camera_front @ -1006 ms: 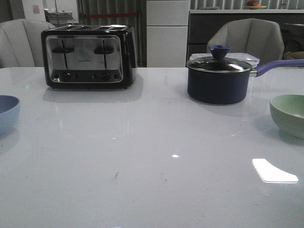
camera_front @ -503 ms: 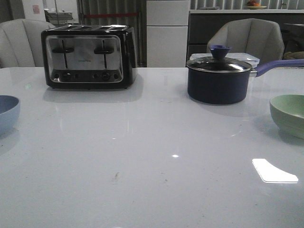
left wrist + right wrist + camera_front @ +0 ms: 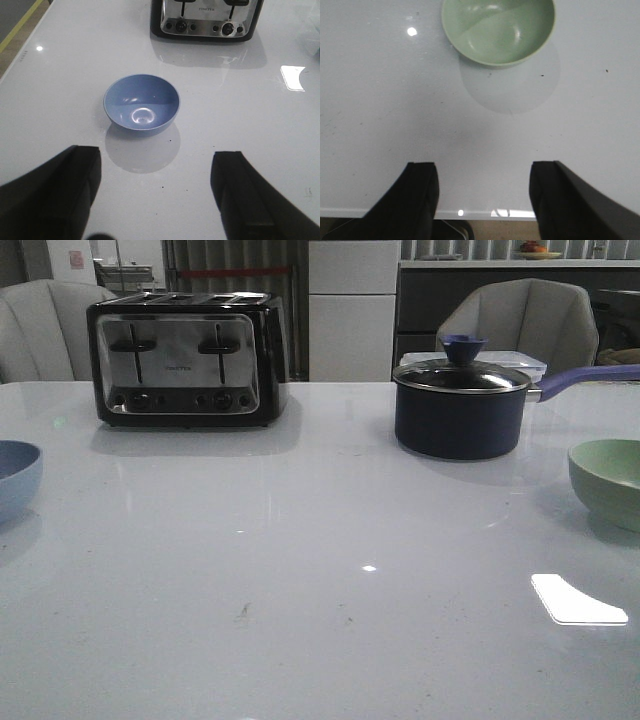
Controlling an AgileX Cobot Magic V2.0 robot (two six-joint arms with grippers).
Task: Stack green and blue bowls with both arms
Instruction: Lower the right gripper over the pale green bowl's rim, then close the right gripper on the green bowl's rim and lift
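The periwinkle blue bowl (image 3: 15, 478) sits upright and empty at the table's far left edge in the front view; in the left wrist view the blue bowl (image 3: 141, 104) lies ahead of my left gripper (image 3: 157, 165), which is open and empty above the table. The pale green bowl (image 3: 608, 480) sits upright and empty at the far right; in the right wrist view the green bowl (image 3: 498, 29) lies ahead of my right gripper (image 3: 484, 175), open and empty over the table's near edge. Neither arm shows in the front view.
A black and chrome toaster (image 3: 186, 360) stands at the back left, also in the left wrist view (image 3: 206, 19). A dark navy lidded saucepan (image 3: 462, 405) with a purple handle stands at the back right. Chairs stand behind the table. The table's front edge (image 3: 470, 214) lies between the right fingers.
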